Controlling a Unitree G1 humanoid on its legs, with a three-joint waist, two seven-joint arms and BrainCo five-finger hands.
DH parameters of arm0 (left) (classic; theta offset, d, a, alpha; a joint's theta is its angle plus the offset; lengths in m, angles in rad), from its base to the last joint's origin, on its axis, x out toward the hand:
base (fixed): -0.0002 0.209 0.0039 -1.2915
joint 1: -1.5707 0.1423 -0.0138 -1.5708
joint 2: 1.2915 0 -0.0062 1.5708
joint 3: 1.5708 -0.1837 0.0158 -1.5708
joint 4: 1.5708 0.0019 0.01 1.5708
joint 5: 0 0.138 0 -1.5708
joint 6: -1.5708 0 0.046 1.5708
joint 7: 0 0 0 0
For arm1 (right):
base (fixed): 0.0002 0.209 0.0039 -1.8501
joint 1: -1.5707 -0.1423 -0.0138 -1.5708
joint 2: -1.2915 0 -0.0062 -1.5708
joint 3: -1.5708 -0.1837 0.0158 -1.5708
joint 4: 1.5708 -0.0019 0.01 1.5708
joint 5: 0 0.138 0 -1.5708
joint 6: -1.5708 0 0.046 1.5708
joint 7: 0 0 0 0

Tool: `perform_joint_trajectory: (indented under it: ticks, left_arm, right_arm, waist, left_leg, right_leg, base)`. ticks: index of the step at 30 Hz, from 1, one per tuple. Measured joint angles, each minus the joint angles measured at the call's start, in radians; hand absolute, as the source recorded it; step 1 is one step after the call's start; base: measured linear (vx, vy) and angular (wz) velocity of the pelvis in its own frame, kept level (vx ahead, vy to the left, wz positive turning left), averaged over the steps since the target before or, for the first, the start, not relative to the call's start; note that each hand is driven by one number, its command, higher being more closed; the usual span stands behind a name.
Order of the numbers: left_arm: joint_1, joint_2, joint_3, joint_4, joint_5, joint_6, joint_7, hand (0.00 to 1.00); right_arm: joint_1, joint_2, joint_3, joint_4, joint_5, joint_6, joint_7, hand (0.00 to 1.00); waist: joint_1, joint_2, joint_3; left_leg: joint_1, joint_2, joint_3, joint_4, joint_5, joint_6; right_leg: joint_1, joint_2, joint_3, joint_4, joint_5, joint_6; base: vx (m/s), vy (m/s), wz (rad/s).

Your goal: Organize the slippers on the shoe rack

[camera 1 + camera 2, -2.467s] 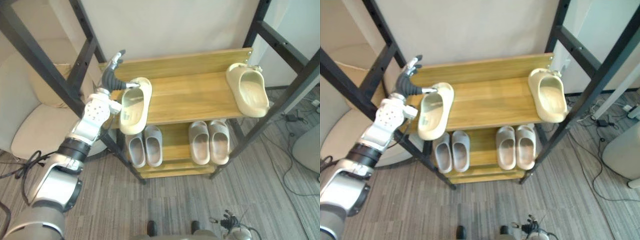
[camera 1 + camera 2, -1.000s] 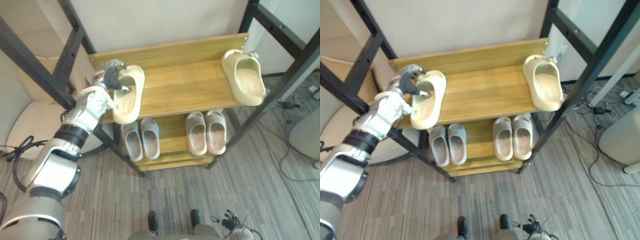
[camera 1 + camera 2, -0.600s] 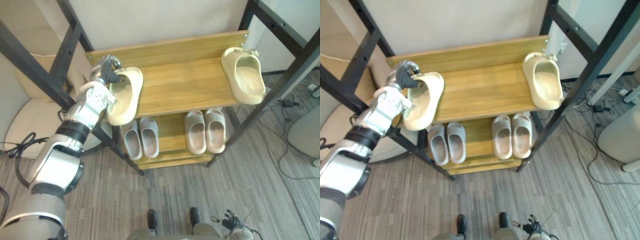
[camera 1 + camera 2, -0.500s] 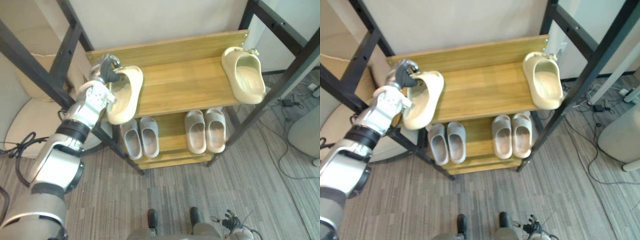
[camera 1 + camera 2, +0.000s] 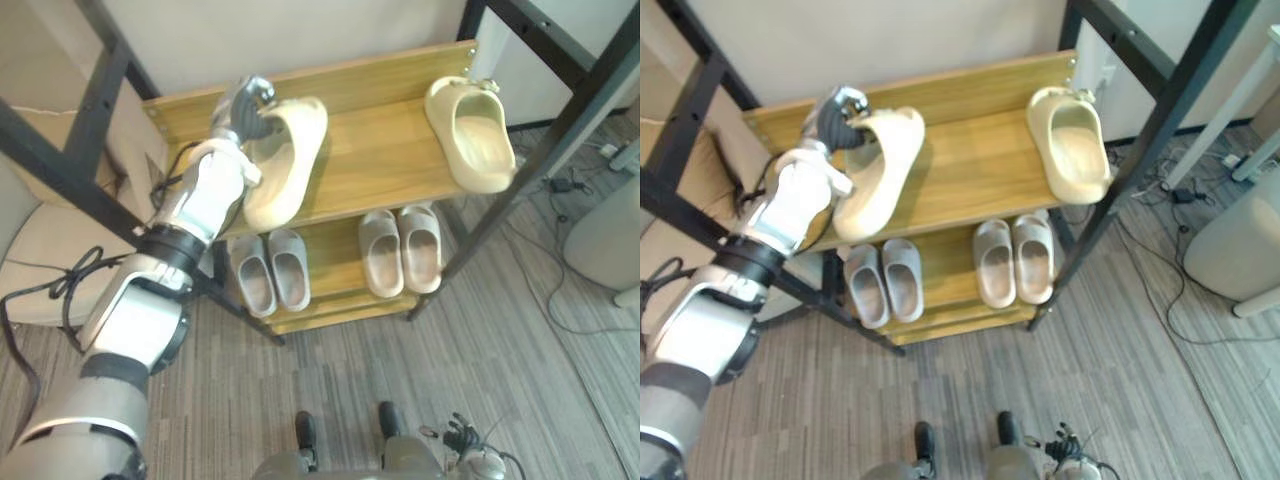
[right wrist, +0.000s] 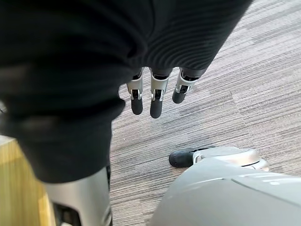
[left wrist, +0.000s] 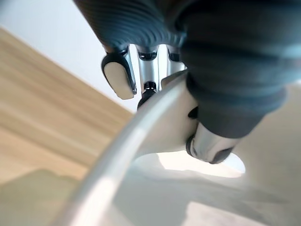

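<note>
Left hand [image 5: 243, 108]: clamped on cream slipper [image 5: 290, 160] rim over shoe rack [image 5: 385, 165]; our left wrist view adds thumb inside. Right hand [image 6: 155, 101]: we log straight fingers above floor [image 6: 235, 103].

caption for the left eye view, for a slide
Left robot hand grips a cream slipper by its rim at the top shelf; its mate lies at the shelf's right end.
</note>
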Motion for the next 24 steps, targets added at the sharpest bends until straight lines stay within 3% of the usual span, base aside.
perform_joint_trajectory:
  ticks: [9,24]
  left_arm:
    - [-0.051,-0.068,-0.005,0.000,0.004,0.002,0.034,1.00]
    - [-0.132,-0.140,-0.005,0.055,0.062,0.027,0.060,1.00]
  right_arm:
    - [0.015,0.000,-0.017,-0.071,0.029,-0.002,-0.022,0.00]
    - [0.062,0.040,-0.040,-0.187,0.066,-0.019,-0.036,0.00]
  waist:
    - [-0.006,0.029,0.016]
    - [-0.006,0.030,0.017]
  left_leg:
    - [-0.006,0.009,0.029,0.000,-0.001,0.000]
    - [-0.040,0.014,0.058,0.000,-0.001,-0.001]
  right_leg:
    - [-0.044,0.007,0.028,0.041,-0.009,0.001]
    - [-0.140,0.009,0.054,0.150,-0.058,0.001]
  base:
    - [-0.02,-0.011,-0.12]
    - [0.00,-0.007,-0.04]
